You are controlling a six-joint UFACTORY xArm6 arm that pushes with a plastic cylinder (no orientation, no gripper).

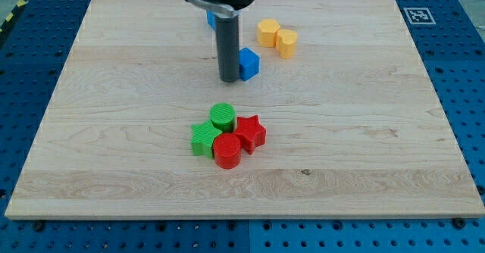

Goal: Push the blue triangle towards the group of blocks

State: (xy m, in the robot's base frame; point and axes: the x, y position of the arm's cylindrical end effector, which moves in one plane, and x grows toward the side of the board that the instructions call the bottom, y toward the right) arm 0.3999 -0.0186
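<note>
No jaws, rod only. My tip (229,79) touches blue block (248,63) on its left; 2nd blue piece (210,18) half-hidden, so can't tell which is your triangle. Prob. light, hard, slidey: push its far face toward group (227,135).

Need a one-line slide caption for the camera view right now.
My tip rests beside a blue block, above the red-and-green group; yellow blocks sit top right.

Tip beside a blue block, above a four-block cluster

My tip (229,79) touches the blue block (248,63) on its left; a green cylinder (222,116), green star (204,139), red star (251,132) and red cylinder (226,151) huddle below, two yellow blocks (276,37) upper right.
</note>
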